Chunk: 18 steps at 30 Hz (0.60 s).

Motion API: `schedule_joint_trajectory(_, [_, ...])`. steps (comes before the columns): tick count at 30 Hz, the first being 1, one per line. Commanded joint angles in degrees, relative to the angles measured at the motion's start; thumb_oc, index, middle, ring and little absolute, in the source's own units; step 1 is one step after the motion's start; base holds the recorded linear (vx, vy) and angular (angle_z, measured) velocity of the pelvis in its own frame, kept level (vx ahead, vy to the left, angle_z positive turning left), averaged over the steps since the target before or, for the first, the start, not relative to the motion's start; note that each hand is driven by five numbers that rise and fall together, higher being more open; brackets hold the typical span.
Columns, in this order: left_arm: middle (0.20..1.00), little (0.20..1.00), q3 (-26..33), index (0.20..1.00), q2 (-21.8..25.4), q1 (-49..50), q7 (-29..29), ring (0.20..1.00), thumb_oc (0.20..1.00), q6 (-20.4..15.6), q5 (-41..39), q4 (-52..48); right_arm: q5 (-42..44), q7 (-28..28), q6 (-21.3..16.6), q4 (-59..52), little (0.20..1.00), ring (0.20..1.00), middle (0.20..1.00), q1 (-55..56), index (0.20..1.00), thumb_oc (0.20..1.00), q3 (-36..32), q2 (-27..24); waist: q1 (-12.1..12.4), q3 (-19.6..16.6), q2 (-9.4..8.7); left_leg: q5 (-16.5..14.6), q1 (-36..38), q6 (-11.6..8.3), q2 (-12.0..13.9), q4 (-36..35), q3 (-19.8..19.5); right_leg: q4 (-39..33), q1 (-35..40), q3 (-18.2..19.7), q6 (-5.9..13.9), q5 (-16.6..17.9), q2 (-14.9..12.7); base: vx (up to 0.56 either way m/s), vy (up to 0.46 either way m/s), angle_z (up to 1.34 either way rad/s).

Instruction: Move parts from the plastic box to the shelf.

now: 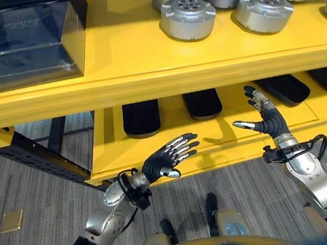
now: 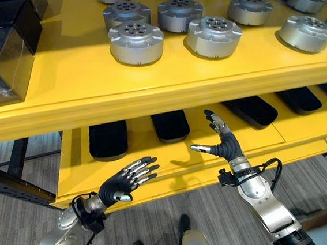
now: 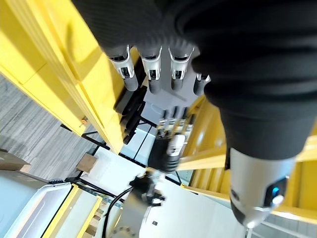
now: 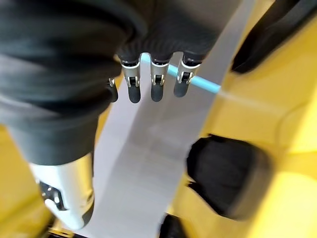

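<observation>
The left hand [image 1: 168,157] and right hand [image 1: 263,117] hover with fingers spread, holding nothing, before the lower yellow shelf [image 1: 155,152], where black oblong pads [image 1: 141,118] lie in a row. On the upper shelf [image 1: 134,56] stand round silver parts [image 1: 188,17], with a dark box [image 1: 26,46] at its left end.

Dark box [image 1: 26,46] at the upper level's left end, black oblong pads [image 1: 141,117] below, grey striped floor [image 1: 36,187]
</observation>
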Motion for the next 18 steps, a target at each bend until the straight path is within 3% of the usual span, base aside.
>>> schedule_joint_trajectory(1, [1.000, 1.000, 2.2, 1.000, 0.1, 3.3, -5.5, 1.000, 1.000, -2.9, -3.1, -4.4, -1.3, 0.2, -3.7, -2.9, 1.000, 1.000, 1.000, 0.5, 1.000, 1.000, -2.9, -0.1, -0.1, -0.5, 1.58, -1.6, 3.9, 0.50, -3.3, -0.8, -8.5, 3.6, 3.8, 4.1, -0.31, -1.1, 1.1, -0.06, -0.225, 1.03])
schedule_joint_trajectory(4, [1.000, 1.000, 1.4, 1.000, 0.9, 3.4, -7.5, 1.000, 1.000, -1.5, -3.4, -4.9, -2.3, -0.6, -2.2, -4.6, 1.000, 1.000, 1.000, 2.1, 1.000, 1.000, -3.7, 1.4, -0.8, -0.5, 1.26, -3.0, 2.7, 0.59, -1.8, 1.7, -10.7, 4.5, 5.0, 11.0, 0.77, 2.1, -2.4, -0.05, -0.297, 0.71])
schedule_joint_trajectory(7, [1.000, 1.000, 1.3, 1.000, 2.2, 3.3, -8.3, 1.000, 1.000, -0.5, -2.8, -6.1, -2.4, 2.1, -1.1, -5.7, 1.000, 1.000, 1.000, 2.0, 1.000, 1.000, -3.4, 0.6, 0.3, -0.3, 0.35, -3.8, 1.4, -0.13, 0.0, 3.3, -12.2, 3.5, 5.5, 12.5, 1.81, 4.8, -5.3, -0.12, -0.470, 0.61])
schedule_joint_trajectory(9, [1.000, 1.000, 0.9, 1.000, 2.5, 2.8, -8.7, 1.000, 1.000, -0.5, -2.4, -6.5, -1.5, 2.1, -0.9, -5.9, 1.000, 1.000, 1.000, 1.0, 1.000, 1.000, -2.7, -0.2, 0.8, 0.1, -0.04, -3.5, 0.9, -1.28, 1.6, 3.4, -12.8, 2.5, 5.7, 12.1, 2.31, 2.6, -4.9, -0.13, -0.416, 0.29])
schedule_joint_trajectory(13, [1.000, 1.000, 0.5, 1.000, 2.1, 1.4, -7.0, 1.000, 1.000, -0.1, -1.2, -6.4, -1.5, 2.5, -0.8, -5.3, 1.000, 1.000, 1.000, -2.1, 1.000, 1.000, -1.5, -2.1, 2.5, 0.1, -1.25, -0.8, 0.3, -4.53, 5.5, 2.8, -10.3, -2.1, 9.0, 4.4, 2.54, -4.4, -4.0, -0.15, -0.484, -0.12])
schedule_joint_trajectory(14, [1.000, 1.000, 1.0, 1.000, 1.4, 1.2, -5.5, 1.000, 1.000, 0.0, -1.7, -6.8, -1.7, 3.5, -1.1, -4.4, 1.000, 1.000, 1.000, -4.3, 1.000, 1.000, -0.8, -3.1, 3.4, 0.0, -1.47, 1.3, 1.3, -6.26, 7.5, 1.1, -7.4, -3.8, 10.1, -0.9, 1.95, -5.7, -3.7, -0.11, -0.373, -0.87])
schedule_joint_trajectory(18, [1.000, 1.000, 1.3, 1.000, -0.3, 0.4, -4.0, 1.000, 1.000, 0.1, -2.0, -6.4, -2.6, 2.9, -0.7, -4.4, 1.000, 1.000, 1.000, -6.8, 1.000, 1.000, -0.1, -4.8, 3.7, 0.0, -1.03, 5.0, 0.8, -8.55, 10.8, -0.6, -5.3, -2.7, 10.4, -4.8, -0.23, -8.1, -2.0, -0.11, -0.382, -0.56])
